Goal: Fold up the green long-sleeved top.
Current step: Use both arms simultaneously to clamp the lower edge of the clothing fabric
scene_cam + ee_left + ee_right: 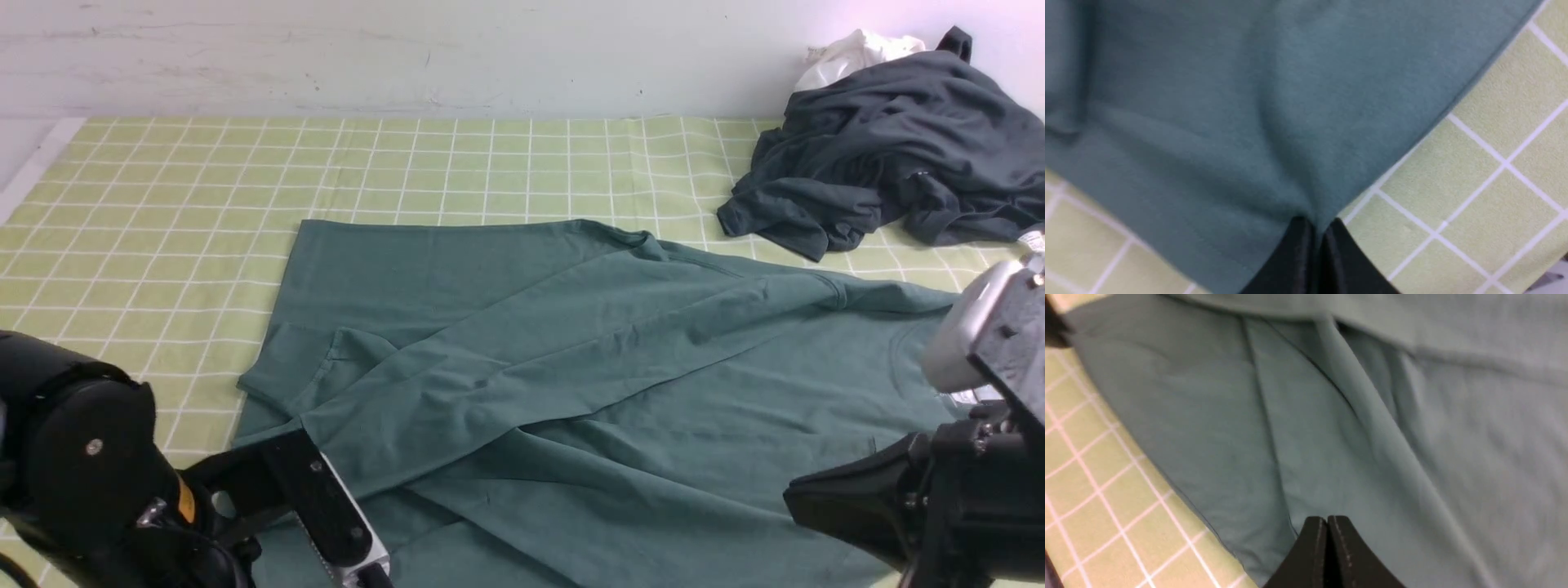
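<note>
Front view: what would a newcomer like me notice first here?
A big green long-sleeved top sprawls across the checked table cover, one sleeve folded slantwise over its body. A dark grey garment lies crumpled at the far right. The left gripper is shut on the green top's near edge, and the right gripper is shut on nothing above the table.

Your left arm (77, 445) ends in a bulky, rounded black housing with one silver screw head (94, 447) on its face and a small yellow label (186, 500) beside the joint. From it runs a flat black finger plate (314, 490) with two dark screws and a toothed silver strip (359, 567) along one edge. Your right arm (971, 506) is black and angular, with a pale grey rounded casing (963, 335) and a black bracket (1016, 343) studded with small screws. The left gripper (1315, 228) and right gripper (1327, 520) have matte black fingers tapering to narrow tips.
</note>
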`<state>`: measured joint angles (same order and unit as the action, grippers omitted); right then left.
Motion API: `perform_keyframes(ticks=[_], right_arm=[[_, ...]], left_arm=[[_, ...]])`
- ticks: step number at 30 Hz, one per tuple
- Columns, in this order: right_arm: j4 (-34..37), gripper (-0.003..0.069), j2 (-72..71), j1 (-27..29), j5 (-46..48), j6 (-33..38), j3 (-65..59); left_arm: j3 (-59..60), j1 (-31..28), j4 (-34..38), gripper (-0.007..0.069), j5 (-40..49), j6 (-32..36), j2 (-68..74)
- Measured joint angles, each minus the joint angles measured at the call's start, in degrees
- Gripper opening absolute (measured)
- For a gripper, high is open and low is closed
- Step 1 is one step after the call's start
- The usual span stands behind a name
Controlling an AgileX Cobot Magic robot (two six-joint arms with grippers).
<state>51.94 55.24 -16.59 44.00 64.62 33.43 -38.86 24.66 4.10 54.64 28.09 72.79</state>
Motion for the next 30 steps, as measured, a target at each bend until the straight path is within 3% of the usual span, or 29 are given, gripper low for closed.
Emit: perform_keyframes(ticks=[4,8,9,10,11,13,14,19,27,30], right_arm=[[-0.2,-0.0004,-0.8,0.0,0.5,9.0,0.1],[-11.2,0.0044,1.9,0.0,0.5,9.7,0.1],[-18.7,0.0088,3.7,0.0,0.5,8.3,0.1],[-19.7,0.0095,4.0,0.0,0.5,8.0,0.1],[-28.8,0.0151,6.8,0.0,0.4,5.8,0.1],[-35.6,0.0200,9.5,0.0,-0.1,4.3,0.1],[-42.5,0.0239,12.2,0.0,-0.8,3.4,0.1],[-55.2,0.0276,18.5,0.0,-2.9,2.0,0.1],[-59.7,0.0269,26.9,0.0,-8.6,1.0,0.4],[-60.1,0.0228,29.4,0.0,-12.7,-0.3,0.5]], left_arm=[[0.0,0.0,-1.2,-0.0001,0.7,-0.4,-3.9],[0.0,0.0,-1.4,-0.0001,-0.6,-0.4,-4.8],[0.0,0.0,-1.1,-0.0001,-2.5,-0.4,-4.8],[0.0,0.0,-0.9,-0.0001,-2.9,-0.4,-4.8],[0.0,0.0,-0.1,-0.0001,-4.2,-0.5,-4.8],[0.0,0.0,0.9,-0.0001,-4.3,-0.5,-4.8],[0.0,0.0,1.7,-0.0001,-4.0,-0.6,-4.8],[0.0,0.0,2.5,-0.0001,-3.9,-0.6,-4.8],[0.0,0.0,3.8,-0.0001,-3.5,-0.6,-4.8],[0.0,0.0,4.0,-0.0001,-3.5,-0.6,-4.8]])
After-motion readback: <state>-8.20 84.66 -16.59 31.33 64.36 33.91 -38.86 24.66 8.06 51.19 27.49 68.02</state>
